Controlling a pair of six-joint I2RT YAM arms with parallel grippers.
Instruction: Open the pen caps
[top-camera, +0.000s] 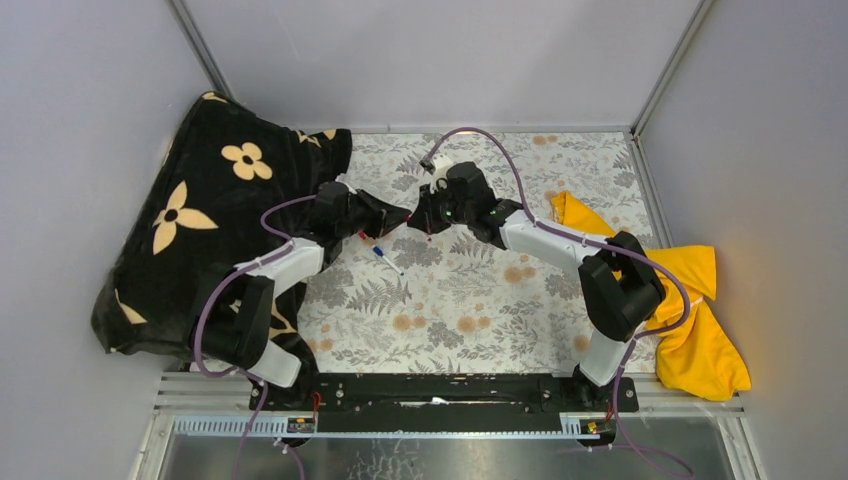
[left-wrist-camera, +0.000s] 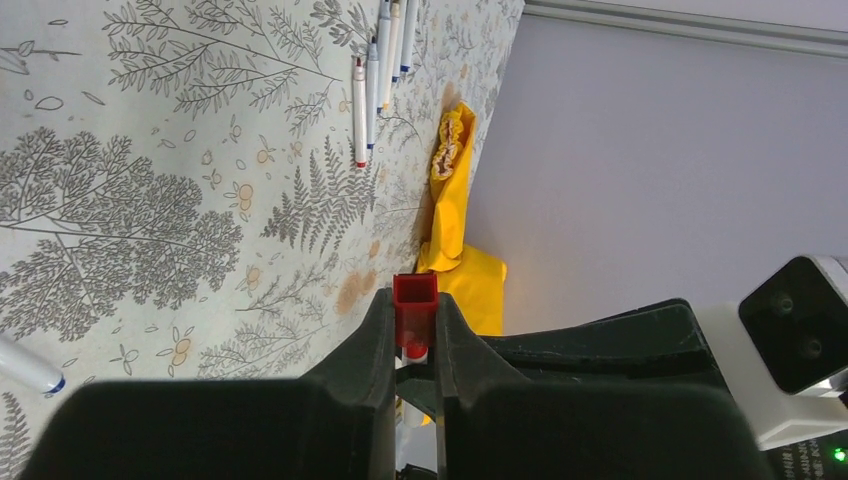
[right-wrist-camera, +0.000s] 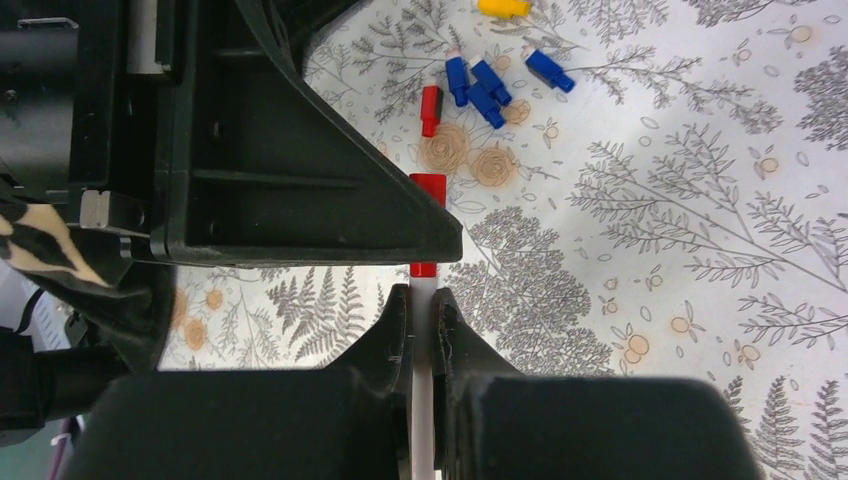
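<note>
My left gripper (left-wrist-camera: 414, 312) is shut on a red pen cap (left-wrist-camera: 414, 290), seen end-on between its fingers. My right gripper (right-wrist-camera: 423, 300) is shut on the white barrel (right-wrist-camera: 423, 335) of the same pen, whose red collar (right-wrist-camera: 423, 268) shows just past the fingertips. The red cap (right-wrist-camera: 428, 186) sticks out beyond the left gripper's black finger (right-wrist-camera: 300, 190), which hides the join between cap and pen. In the top view both grippers (top-camera: 400, 222) (top-camera: 425, 224) meet tip to tip above the mat. Loose blue caps (right-wrist-camera: 482, 85), a red cap (right-wrist-camera: 430, 108) and a yellow cap (right-wrist-camera: 503, 8) lie on the mat.
Several white pens (left-wrist-camera: 378, 80) lie side by side on the fern-printed mat (top-camera: 470, 300); another pen (top-camera: 386, 252) lies below the grippers. A black flowered cloth (top-camera: 200, 220) covers the left side. A yellow cloth (top-camera: 695, 300) lies at the right, by the grey wall.
</note>
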